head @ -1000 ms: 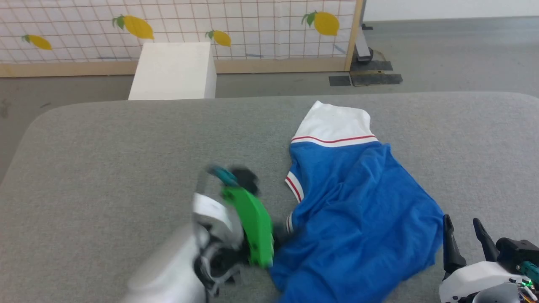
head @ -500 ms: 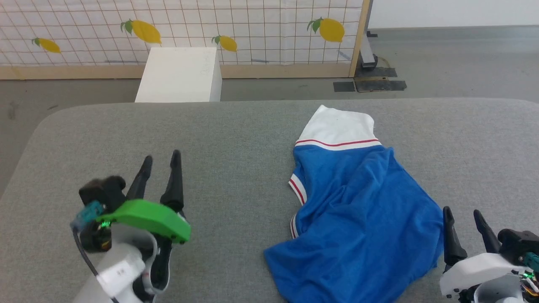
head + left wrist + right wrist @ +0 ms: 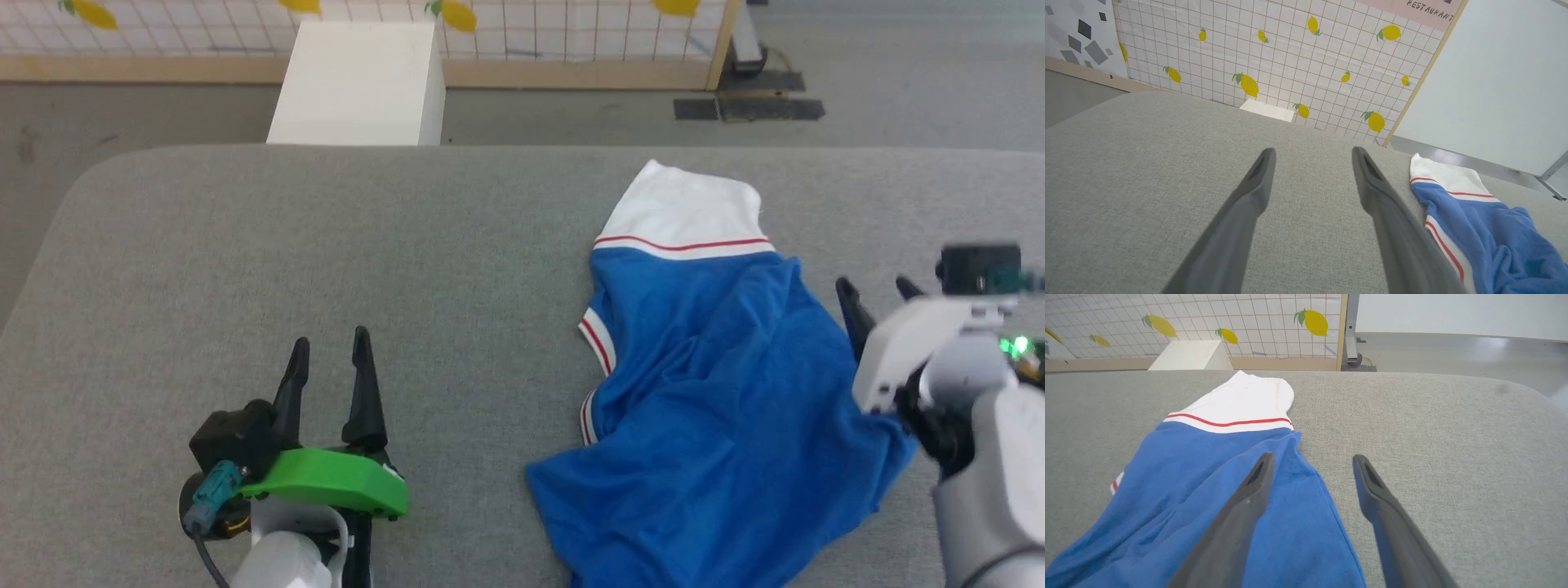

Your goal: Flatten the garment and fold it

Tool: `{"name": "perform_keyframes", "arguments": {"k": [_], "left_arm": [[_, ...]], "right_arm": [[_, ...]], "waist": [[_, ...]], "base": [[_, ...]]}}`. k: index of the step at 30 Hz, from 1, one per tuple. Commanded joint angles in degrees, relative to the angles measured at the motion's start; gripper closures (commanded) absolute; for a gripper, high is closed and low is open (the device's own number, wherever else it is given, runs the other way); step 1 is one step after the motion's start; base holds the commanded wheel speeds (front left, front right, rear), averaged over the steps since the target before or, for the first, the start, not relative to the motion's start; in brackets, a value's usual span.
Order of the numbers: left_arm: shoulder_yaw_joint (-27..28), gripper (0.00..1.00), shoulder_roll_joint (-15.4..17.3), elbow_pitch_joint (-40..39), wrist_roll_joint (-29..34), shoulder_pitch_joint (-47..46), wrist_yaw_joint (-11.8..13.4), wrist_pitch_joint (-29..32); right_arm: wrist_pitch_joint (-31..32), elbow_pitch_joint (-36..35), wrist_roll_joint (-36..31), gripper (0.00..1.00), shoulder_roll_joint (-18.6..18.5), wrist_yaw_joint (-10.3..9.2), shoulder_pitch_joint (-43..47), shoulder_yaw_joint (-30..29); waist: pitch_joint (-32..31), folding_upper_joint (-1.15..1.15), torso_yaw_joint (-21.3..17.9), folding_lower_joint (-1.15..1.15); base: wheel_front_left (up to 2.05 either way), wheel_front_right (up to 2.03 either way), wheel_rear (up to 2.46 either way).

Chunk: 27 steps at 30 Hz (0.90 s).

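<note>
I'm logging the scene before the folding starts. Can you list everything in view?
garment: one, royal blue with a white sleeve and red-and-white trim, lying rumpled on the right part of the table.
table: one, grey fabric top, under everything.
box: one, white, on the floor beyond the table's far edge.
panel: one, white grid with yellow lemons and a wooden frame, behind the box.
plates: two, dark, on the floor at the panel's foot.
floor: grey, beyond the table.
left gripper: one, dark fingers, open, over bare table left of the garment.
right gripper: one, dark fingers, open, at the garment's right edge.
</note>
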Motion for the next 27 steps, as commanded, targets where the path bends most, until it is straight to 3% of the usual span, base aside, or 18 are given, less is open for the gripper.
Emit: {"name": "perform_keyframes", "arguments": {"k": [1, 7, 12, 17, 18, 19, 24, 27], "left_arm": [[0.3, 0.0, -0.8, -0.5, 1.3, -0.3, -0.8, -0.2], [0.3, 0.0, -3.9, -0.2, 4.4, -2.7, -3.2, -0.2], [0.7, 0.0, -5.5, 1.1, 5.7, -3.5, -4.8, -0.2], [1.6, 0.0, -6.4, 2.2, 6.4, -3.2, -5.9, -0.2], [1.8, 0.0, -6.5, 2.4, 6.5, -3.2, -6.1, -0.2], [2.0, 0.0, -6.6, 2.7, 6.8, -3.2, -6.3, -0.2], [2.3, 0.0, -6.9, 3.9, 7.1, -3.4, -7.5, -0.2], [2.7, 0.0, -7.0, 4.6, 7.2, -3.1, -8.0, -0.2]], "right_arm": [[3.3, 2.2, -0.9, 0.0, -1.6, -0.08, -3.6, 0.8], [11.7, 10.6, -2.5, 0.0, -7.4, -0.08, -13.1, 4.3], [11.6, 14.7, -1.3, 0.0, -9.2, -0.08, -14.9, 7.8], [10.3, 18.2, 0.7, 0.0, -9.8, -0.08, -14.4, 10.4], [10.1, 18.6, 1.3, 0.58, -9.9, -0.08, -14.4, 10.9], [9.1, 18.5, 2.1, 1.0, -10.1, -0.08, -14.5, 11.5], [3.3, 15.9, 7.3, 1.0, -11.5, -0.08, -13.1, 10.9], [0.0, 10.8, 10.9, 1.0, -12.3, -0.08, -8.5, 7.8]], "waist": [[3.9, 0.0, 2.9, 0.0], [9.0, 0.0, 7.8, 0.0], [11.0, 0.0, 9.7, 0.0], [10.9, 0.0, 9.1, 0.0], [10.7, 0.0, 8.8, 0.0], [10.4, 0.0, 8.4, 0.0], [8.2, 0.0, 6.4, 0.0], [6.1, 0.0, 5.3, 0.0]], "base": [[0.0, 0.0, 0.0], [0.0, 0.0, 0.0], [0.0, 0.0, 0.0], [0.0, 0.0, 0.0], [0.0, 0.0, 0.0], [0.0, 0.0, 0.0], [0.0, 0.0, 0.0], [0.0, 0.0, 0.0]]}}
